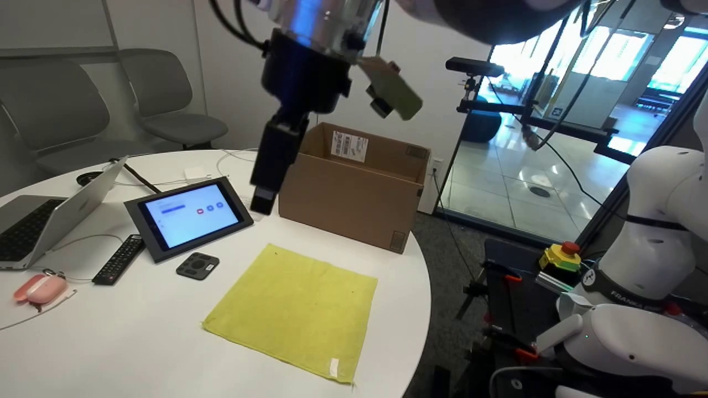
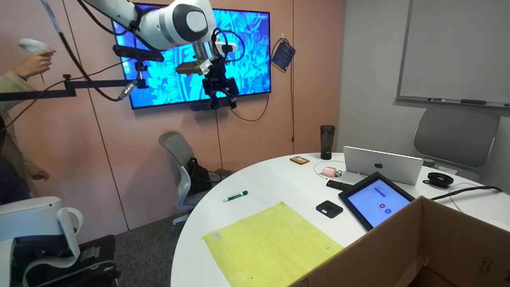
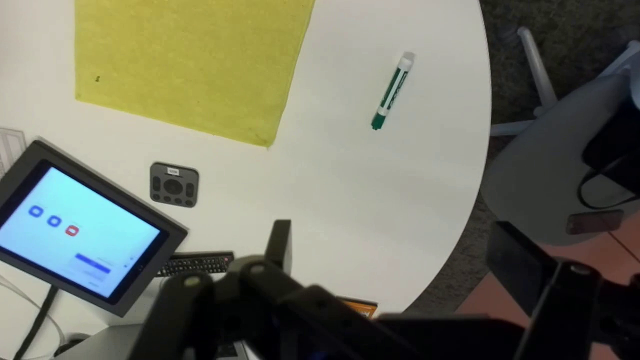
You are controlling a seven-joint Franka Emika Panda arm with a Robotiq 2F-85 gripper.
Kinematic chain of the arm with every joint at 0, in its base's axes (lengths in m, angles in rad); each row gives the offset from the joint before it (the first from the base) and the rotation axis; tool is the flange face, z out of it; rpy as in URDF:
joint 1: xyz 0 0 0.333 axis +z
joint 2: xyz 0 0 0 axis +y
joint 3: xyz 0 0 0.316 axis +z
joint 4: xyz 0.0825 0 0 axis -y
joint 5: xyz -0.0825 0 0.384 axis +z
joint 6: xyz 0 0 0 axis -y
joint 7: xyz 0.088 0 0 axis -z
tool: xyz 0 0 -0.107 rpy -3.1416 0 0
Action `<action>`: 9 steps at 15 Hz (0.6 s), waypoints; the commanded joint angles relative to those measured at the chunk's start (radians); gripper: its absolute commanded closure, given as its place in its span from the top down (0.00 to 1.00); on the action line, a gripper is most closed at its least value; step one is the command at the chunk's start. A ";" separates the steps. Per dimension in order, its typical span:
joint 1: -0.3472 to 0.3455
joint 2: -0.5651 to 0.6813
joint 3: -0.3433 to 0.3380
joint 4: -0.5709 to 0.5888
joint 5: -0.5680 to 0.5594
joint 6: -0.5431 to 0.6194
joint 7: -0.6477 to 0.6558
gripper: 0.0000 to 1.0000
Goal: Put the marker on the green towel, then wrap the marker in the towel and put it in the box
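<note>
The green-capped white marker lies on the white table beside the towel, in an exterior view and in the wrist view. The yellow-green towel lies flat and unfolded, in both exterior views and in the wrist view. The brown cardboard box stands open on the table next to the towel, in both exterior views; it is out of the wrist view. My gripper is open and empty, its fingers wide apart. It hangs high above the table in an exterior view.
A tablet on a stand, a small dark control pad, a remote, a laptop and a pink earbud case share the table. A dark tumbler stands at its edge. A camera sits on a side arm.
</note>
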State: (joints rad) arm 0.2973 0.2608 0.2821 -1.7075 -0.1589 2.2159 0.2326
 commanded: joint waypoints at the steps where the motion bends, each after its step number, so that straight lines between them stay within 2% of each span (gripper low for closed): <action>1: 0.106 0.221 -0.034 0.237 -0.087 -0.017 0.069 1.00; 5: 0.222 0.424 -0.101 0.415 -0.145 -0.030 0.120 1.00; 9: 0.293 0.619 -0.154 0.574 -0.138 -0.036 0.105 1.00</action>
State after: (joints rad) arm 0.5413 0.7188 0.1663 -1.3229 -0.2876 2.2169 0.3414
